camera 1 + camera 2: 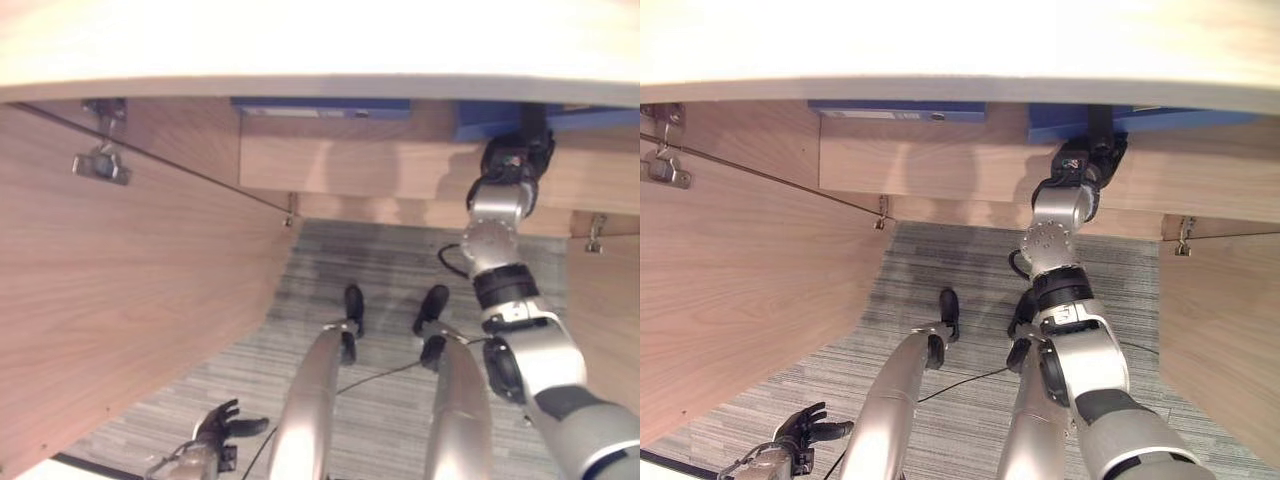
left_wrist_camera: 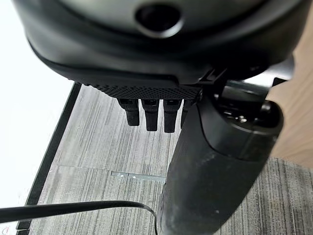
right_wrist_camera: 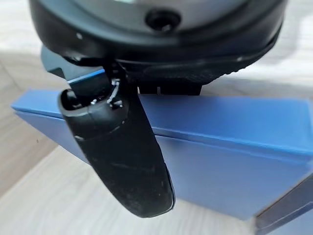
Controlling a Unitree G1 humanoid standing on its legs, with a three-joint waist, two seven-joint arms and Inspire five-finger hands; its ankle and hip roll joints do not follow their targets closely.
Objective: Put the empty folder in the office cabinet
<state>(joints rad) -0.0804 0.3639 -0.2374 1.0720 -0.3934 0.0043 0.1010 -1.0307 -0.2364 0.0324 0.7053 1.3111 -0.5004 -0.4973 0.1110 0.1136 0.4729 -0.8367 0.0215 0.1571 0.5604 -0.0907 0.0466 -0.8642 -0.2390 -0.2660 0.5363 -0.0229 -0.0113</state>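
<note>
A blue folder (image 1: 490,120) lies on the shelf inside the open wooden cabinet (image 1: 350,165), at the upper right. My right hand (image 1: 515,160) reaches up into the cabinet and holds it. In the right wrist view the thumb (image 3: 117,147) lies across the blue folder (image 3: 234,142), with the fingers hidden behind it. My left hand (image 1: 215,428) hangs low at the lower left above the floor, fingers (image 2: 146,115) relaxed and holding nothing.
A second blue folder (image 1: 320,107) rests on the same shelf to the left. The left cabinet door (image 1: 120,300) and right cabinet door (image 1: 610,300) stand open on either side. A pale top panel (image 1: 300,40) overhangs the shelf. Grey striped carpet (image 1: 390,260) lies below.
</note>
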